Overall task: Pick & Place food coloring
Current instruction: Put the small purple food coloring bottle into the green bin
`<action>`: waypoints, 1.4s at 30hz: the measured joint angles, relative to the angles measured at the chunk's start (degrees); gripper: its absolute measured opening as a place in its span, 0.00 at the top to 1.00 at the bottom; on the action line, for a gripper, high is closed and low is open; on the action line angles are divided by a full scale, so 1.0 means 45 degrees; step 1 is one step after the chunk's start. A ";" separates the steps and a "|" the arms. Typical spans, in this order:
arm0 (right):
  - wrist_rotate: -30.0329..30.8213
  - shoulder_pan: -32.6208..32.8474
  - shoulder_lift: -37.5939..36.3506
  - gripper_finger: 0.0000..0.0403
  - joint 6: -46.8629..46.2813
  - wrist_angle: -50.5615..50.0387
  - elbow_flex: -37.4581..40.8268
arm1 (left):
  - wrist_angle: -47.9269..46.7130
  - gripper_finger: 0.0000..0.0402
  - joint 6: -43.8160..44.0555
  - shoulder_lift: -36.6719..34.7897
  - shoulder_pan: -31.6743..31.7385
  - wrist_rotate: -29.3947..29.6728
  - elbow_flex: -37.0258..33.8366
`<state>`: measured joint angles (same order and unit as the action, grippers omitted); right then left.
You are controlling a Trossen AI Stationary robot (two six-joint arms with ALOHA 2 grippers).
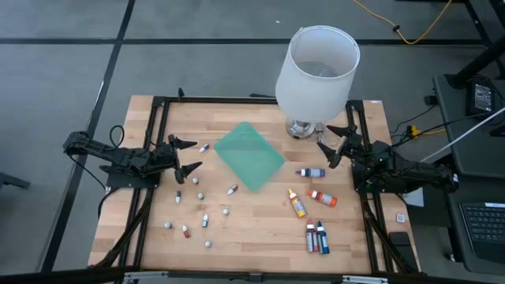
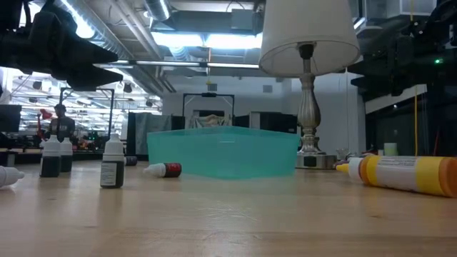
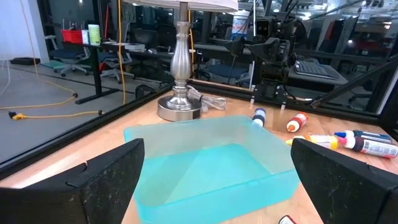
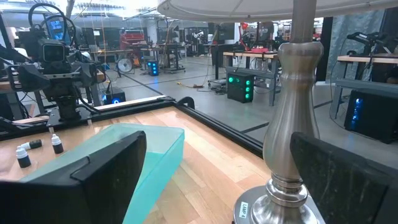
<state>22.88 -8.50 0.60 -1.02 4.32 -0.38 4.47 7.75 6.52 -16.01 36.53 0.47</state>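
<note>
Dark fingers of left gripper [image 1: 188, 155] and right gripper [image 1: 329, 144] spread wide, holding nothing, off the food coloring [image 1: 309, 206].

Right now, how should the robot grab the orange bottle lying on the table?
Take the orange bottle across the middle of its body, coming straight down from above. It lies flat on the wood, so its long sides are free for the fingers. The right tool, open and nearer than the left tool, suits best, turned so its fingers straddle the bottle's width.
</note>
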 joint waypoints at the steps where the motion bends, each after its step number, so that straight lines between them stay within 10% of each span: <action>1: -0.0002 -0.0001 0.0003 0.02 0.0000 0.0003 0.0000 | 0.0014 0.00 0.0004 -0.0004 -0.0005 0.0018 0.0000; 16: -0.0002 0.0001 0.0000 0.02 0.0000 0.0003 0.0000 | -0.1702 0.00 -0.2668 0.0965 0.0000 0.1859 0.4121; 42: 0.0003 0.0001 0.0005 0.02 0.0000 0.0003 0.0000 | -0.3589 0.00 -0.7339 0.8899 -0.0005 0.8748 1.5081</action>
<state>22.89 -8.49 0.62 -1.02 4.34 -0.38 -11.68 -25.28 46.57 -16.03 75.90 68.34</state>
